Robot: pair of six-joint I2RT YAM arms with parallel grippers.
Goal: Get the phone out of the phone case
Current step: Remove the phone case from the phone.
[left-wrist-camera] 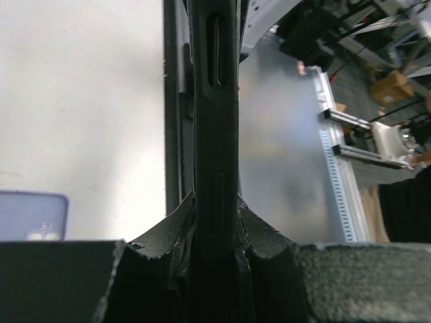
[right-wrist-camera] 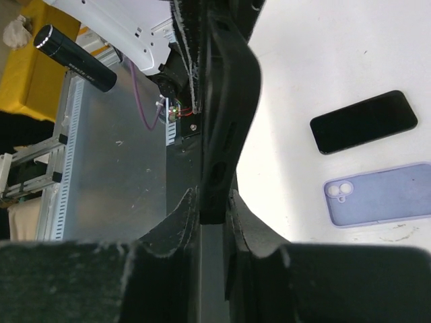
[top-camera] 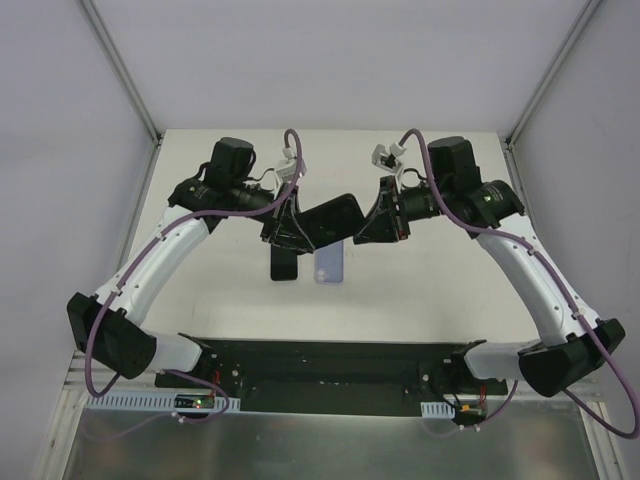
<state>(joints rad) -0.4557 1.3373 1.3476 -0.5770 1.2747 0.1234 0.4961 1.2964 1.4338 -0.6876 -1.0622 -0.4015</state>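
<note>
Both arms hold the black case (top-camera: 335,215) in the air over the middle of the table (top-camera: 450,280). The left gripper (left-wrist-camera: 215,229) is clamped on its left end and the right gripper (right-wrist-camera: 214,215) is pinched on its right end. The right wrist view shows the case rim bowing, so the peeling looks begun but not finished. I cannot tell whether a phone sits inside.

Below it a bare black phone (right-wrist-camera: 363,121) and a lilac case (right-wrist-camera: 380,195) lie just beside each other. The far half of the table is open for pulling the ends apart. The room under the case is tighter, because of those two items.
</note>
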